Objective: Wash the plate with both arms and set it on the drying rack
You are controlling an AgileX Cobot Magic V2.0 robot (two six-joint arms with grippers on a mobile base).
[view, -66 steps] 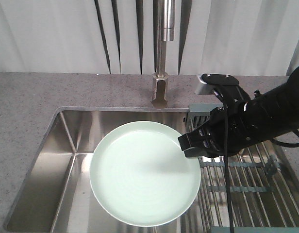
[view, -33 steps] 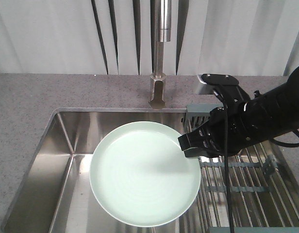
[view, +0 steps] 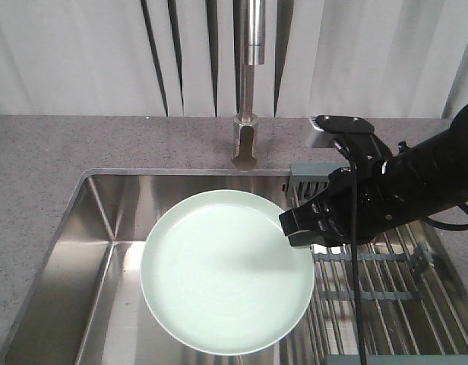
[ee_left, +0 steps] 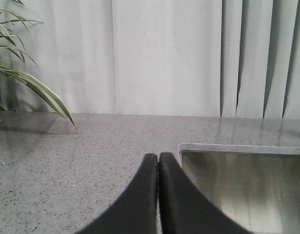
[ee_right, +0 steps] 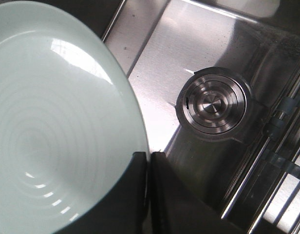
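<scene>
Steel sink (view: 97, 228), plate (view: 226, 281) held over it.
Plate pale mint, glossy, faint concentric rings; I see right gripper (ee_right: 149, 160) pinching its right rim, left gripper (ee_left: 158, 163) pressed together over countertop (ee_left: 67, 156).

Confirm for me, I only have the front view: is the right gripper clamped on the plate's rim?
Observer: Yes. In the right wrist view the right gripper is shut on the plate, pinching its rim.
Operator: Where is the left gripper?
Observer: The left wrist view shows the left gripper shut, empty, over the countertop beside the sink corner.
Operator: Is the drain visible?
Observer: Yes, the drain sits uncovered beside the plate's edge.
</scene>
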